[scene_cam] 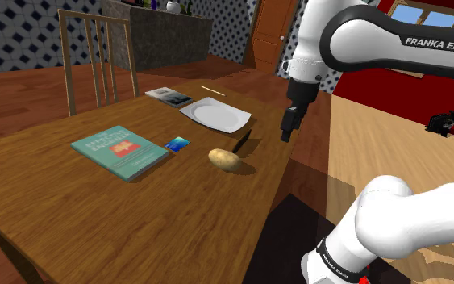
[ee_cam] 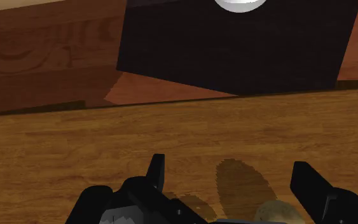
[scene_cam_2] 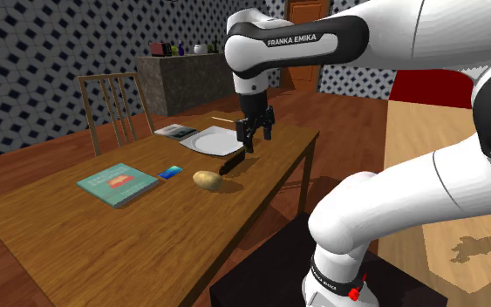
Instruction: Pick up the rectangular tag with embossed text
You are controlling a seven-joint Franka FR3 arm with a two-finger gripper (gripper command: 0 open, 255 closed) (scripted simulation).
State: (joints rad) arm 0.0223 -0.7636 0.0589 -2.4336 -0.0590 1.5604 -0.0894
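The tag (scene_cam: 177, 144) is a small blue rectangular card lying flat on the wooden table (scene_cam: 160, 218), between a teal book (scene_cam: 119, 150) and a potato (scene_cam: 225, 159). In the second exterior view the tag (scene_cam_2: 170, 172) lies to the left of the potato (scene_cam_2: 206, 180). My gripper (scene_cam: 288, 129) hangs above the table's edge nearest the stand, well to the shoulder view's right of the tag and apart from it. From the other side the gripper (scene_cam_2: 252, 139) hovers over a dark knife (scene_cam_2: 232, 160). Its fingers (ee_cam: 156, 170) stand apart with nothing between them.
A white plate (scene_cam: 214, 114) and a thin booklet (scene_cam: 168, 96) lie at the table's far end. A wooden chair (scene_cam: 96, 56) stands behind the table. The dark knife (scene_cam: 242, 142) lies beside the potato. The black stand (ee_cam: 234, 44) sits just past the table edge.
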